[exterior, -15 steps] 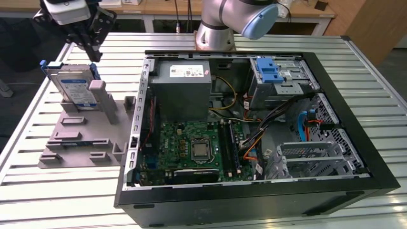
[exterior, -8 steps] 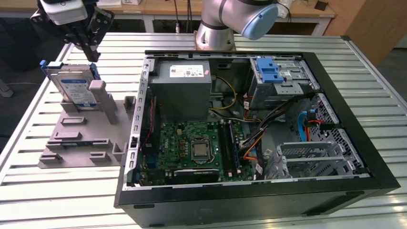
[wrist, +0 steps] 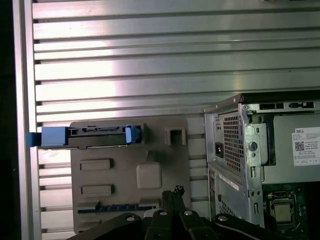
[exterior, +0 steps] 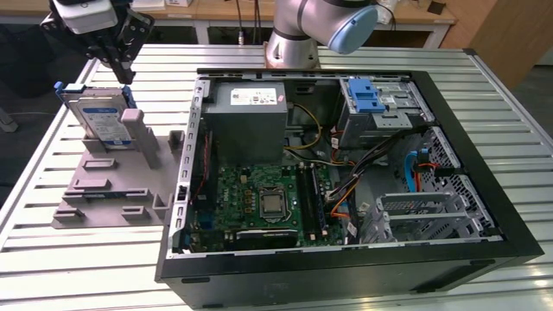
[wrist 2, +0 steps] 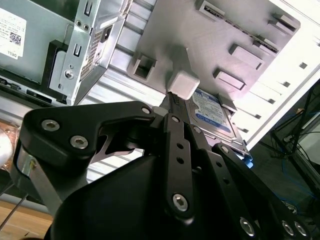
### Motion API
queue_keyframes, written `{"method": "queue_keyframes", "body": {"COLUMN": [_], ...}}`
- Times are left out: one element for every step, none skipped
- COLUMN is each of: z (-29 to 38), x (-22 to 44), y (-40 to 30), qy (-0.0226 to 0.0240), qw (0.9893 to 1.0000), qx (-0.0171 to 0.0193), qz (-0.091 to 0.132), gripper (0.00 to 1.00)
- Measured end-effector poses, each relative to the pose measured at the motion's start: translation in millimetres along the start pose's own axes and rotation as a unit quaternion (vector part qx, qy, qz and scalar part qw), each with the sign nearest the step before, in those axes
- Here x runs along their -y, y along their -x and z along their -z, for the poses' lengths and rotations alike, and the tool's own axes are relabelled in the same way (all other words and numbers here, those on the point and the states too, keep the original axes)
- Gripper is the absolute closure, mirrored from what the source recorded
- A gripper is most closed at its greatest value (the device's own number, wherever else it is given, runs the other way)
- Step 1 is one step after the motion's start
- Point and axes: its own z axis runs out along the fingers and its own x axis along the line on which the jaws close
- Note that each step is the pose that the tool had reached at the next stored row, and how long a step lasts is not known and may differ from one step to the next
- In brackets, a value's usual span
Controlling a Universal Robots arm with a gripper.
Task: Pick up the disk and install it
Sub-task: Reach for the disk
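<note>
Evidently we're early: silver-grey blue-framed disk [exterior: 102,120] upright in grey plastic stand [exterior: 112,194], exterior view's left; black gripper [exterior: 126,76] just above, closed, empty; install pending.

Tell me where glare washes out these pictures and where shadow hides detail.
In the first wrist view a glare band crosses the table, and the area past its edge is black. In the second wrist view the table burns to white beyond the disk, while the gripper is dark. In the exterior view the light is even; the computer case is shaded inside.
</note>
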Motion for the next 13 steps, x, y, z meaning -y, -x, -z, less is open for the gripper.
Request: {"method": "queue_keyframes", "body": {"z": [0.0,0.0,-0.1,-0.1,-0.1,-0.1,-0.1,-0.1,-0.1,-0.1,-0.2,-0.2,-0.2], "x": [0.0,0.0,0.0,0.0,0.0,0.0,0.0,0.0,0.1,0.1,0.1,0.1,0.1], "y": [-0.2,-0.3,-0.5,-0.7,-0.9,-1.1,-1.3,-1.5,-1.7,-2.0,-2.2,-2.4,-2.7], "qy": [0.0000,0.0000,0.0000,0.0000,0.0000,0.0000,0.0000,0.0000,0.0000,0.0000,0.0000,0.0000,0.0000], "qw": [1.0000,1.0000,1.0000,1.0000,1.0000,1.0000,1.0000,1.0000,1.0000,1.0000,1.0000,1.0000,1.0000], "qx": [0.0000,0.0000,0.0000,0.0000,0.0000,0.0000,0.0000,0.0000,0.0000,0.0000,0.0000,0.0000,0.0000], "qz": [0.000,0.000,0.000,0.000,0.000,0.000,0.000,0.000,0.000,0.000,0.000,0.000,0.000], "gripper": [0.89,0.89,0.89,0.89,0.89,0.89,0.89,0.89,0.89,0.89,0.89,0.89,0.89]}}
